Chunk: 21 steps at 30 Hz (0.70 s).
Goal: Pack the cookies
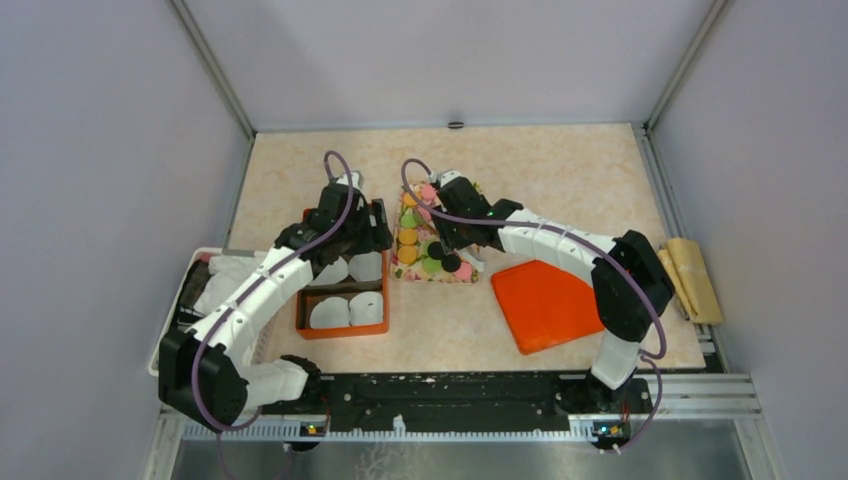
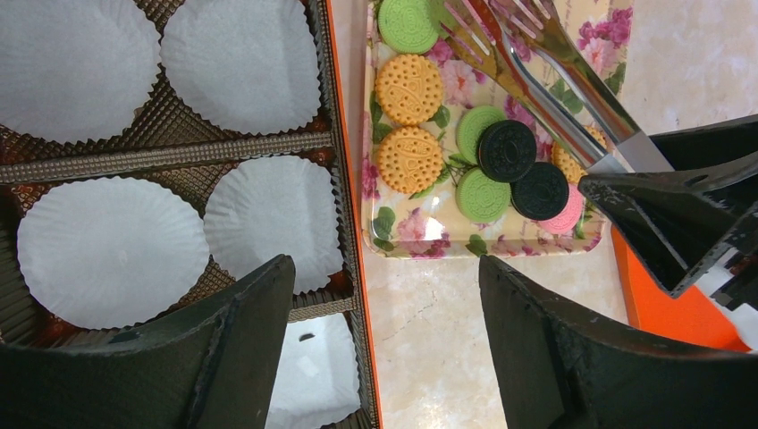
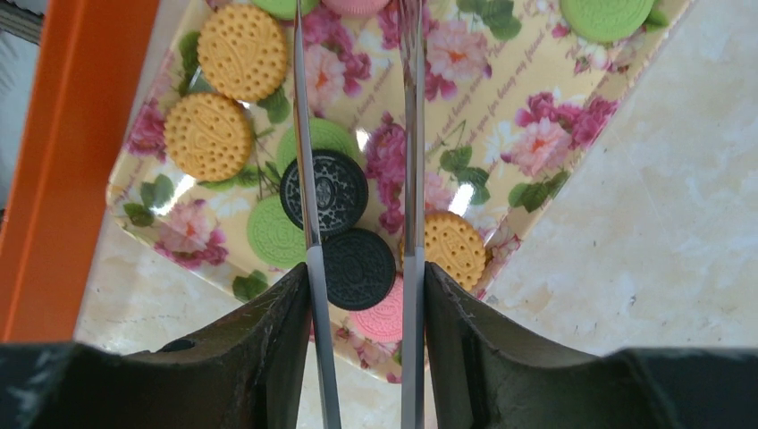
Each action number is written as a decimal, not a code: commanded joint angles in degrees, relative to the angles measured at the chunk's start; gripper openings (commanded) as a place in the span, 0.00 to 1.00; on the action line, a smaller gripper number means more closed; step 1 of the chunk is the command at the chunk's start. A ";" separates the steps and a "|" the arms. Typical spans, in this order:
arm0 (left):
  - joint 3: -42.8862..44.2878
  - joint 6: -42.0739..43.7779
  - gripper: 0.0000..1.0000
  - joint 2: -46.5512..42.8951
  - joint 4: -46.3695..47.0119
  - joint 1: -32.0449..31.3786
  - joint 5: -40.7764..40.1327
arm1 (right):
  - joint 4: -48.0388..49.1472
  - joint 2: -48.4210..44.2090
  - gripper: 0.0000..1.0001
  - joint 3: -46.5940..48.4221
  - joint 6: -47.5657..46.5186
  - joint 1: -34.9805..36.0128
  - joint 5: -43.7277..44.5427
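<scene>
The right gripper [image 3: 365, 299] pinches the two arms of the tongs [image 3: 412, 134], whose arms stand apart, so the step looks like picking one cookie; it should go best if the tips drop level, straddle a single disc and squeeze gently, since the black cookies [image 3: 324, 192] overlap each other and a pink and a green one. They lie on the tray [image 3: 554, 98] just past the fingertips, one between the tong arms, the other crossed by one arm; beyond, the left gripper [image 2: 384, 295], fingers spread and empty, hovers by the box [image 2: 343, 179] of liners [image 2: 273, 223].
</scene>
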 commanded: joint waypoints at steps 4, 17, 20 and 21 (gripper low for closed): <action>-0.96 0.54 0.81 -1.70 0.77 0.46 -0.17 | 2.82 1.20 0.40 5.80 0.54 0.45 -0.31; 1.46 -2.09 0.81 -6.20 1.97 7.44 0.23 | 2.88 -6.97 0.23 6.82 -0.67 3.73 1.74; 1.84 -3.69 0.81 -6.66 3.02 15.68 5.93 | 2.03 -7.42 0.23 9.29 -1.81 6.86 2.87; 2.08 -4.09 0.80 -6.62 3.10 18.21 7.28 | 1.88 -7.33 0.23 10.14 -2.03 7.78 2.97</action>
